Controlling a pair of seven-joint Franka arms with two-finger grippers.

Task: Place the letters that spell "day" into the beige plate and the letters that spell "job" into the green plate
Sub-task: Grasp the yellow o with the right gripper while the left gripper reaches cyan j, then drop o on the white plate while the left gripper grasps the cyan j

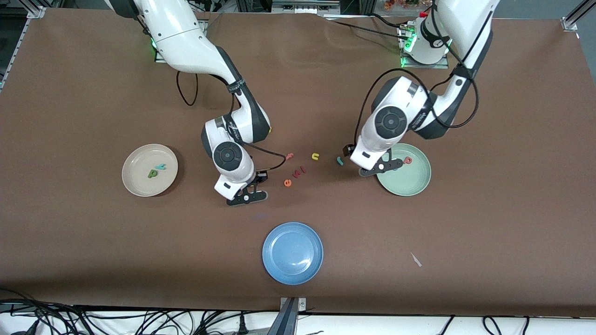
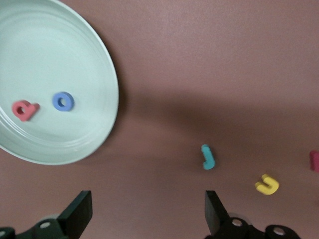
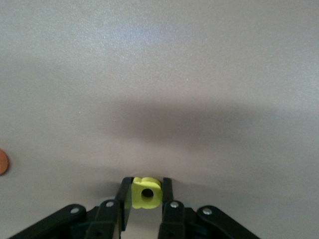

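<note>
- Currently the yellow a [image 3: 146, 193] sits pinched between the right gripper's [image 1: 247, 197] fingertips, which are drawn in tight on it. The gripper is low over bare table in the lower middle of the front view, between the beige plate [image 1: 139, 186] and the loose letters.
- Whether the a has cleared the table, I cannot tell.
- The beige plate, at the right arm's end of the table, holds the dark green d [image 1: 152, 173] and the teal y [image 1: 161, 166], lying close together.
- The green plate [image 1: 409, 184], at the left arm's end, holds the salmon b [image 2: 25, 109] and the blue o [image 2: 63, 101], side by side.
- The teal j [image 1: 340, 161] lies flat on the table just outside that plate's rim, not yet placed.
- The left gripper [image 1: 379, 168] hangs over the plate's rim with its fingers spread wide and nothing in them.
- Near the j lies the yellow u [image 1: 315, 157]. The orange e [image 1: 287, 183] lies nearer the right gripper. The blue plate [image 1: 292, 252] is at the bottom centre.
- Risk, right arm: the hold is only at the fingertips on soft foam. A quick swing may twist the a loose short of the plate, or it may cling to a pad on release.
- Risk, left arm: the j is thin and flat, so the fingers may push it aside or catch the u instead.
</note>
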